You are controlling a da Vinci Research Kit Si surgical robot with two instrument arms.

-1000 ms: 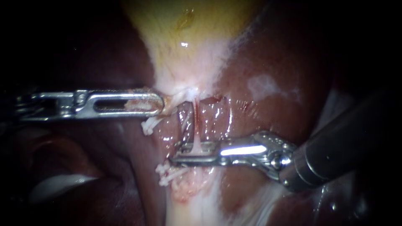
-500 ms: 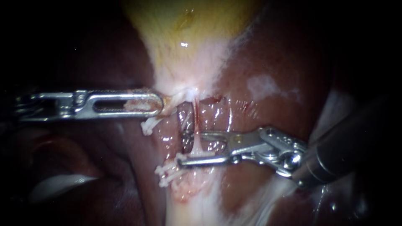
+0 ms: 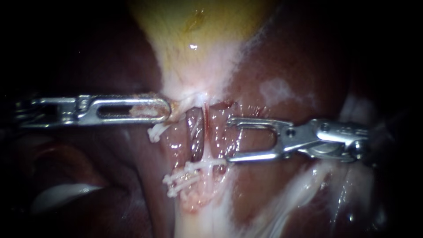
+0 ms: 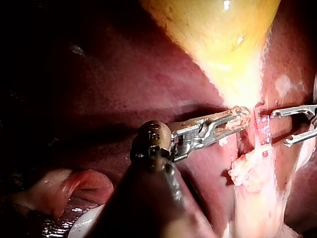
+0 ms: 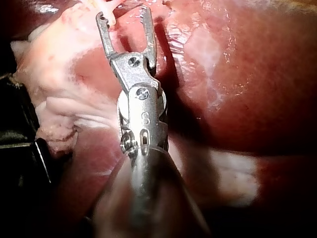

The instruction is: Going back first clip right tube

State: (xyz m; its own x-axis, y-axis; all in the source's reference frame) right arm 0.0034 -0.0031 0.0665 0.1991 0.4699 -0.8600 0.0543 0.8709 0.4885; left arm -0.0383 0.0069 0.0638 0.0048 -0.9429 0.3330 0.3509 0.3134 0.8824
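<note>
Right instrument [image 3: 230,139] has backed off rightward from the tube [image 3: 205,147]; its end effector now gapes wide, empty. A white clip [image 3: 207,164] remains on the tube, just ahead. Left instrument [image 3: 168,109] end effector stays clamped on gallbladder [image 3: 194,66] neck.

Endoscope faces the gallbladder [image 3: 198,53] neck close up; wrist cameras look along left instrument [image 4: 240,115] and right instrument [image 5: 125,15] toward it.

Light pools at the centre of the endoscope view, glinting wetly off the gallbladder [image 3: 194,44] and liver [image 3: 291,61], its edges sink into darkness, and the right instrument [image 5: 124,15] shadows the liver beside it.
</note>
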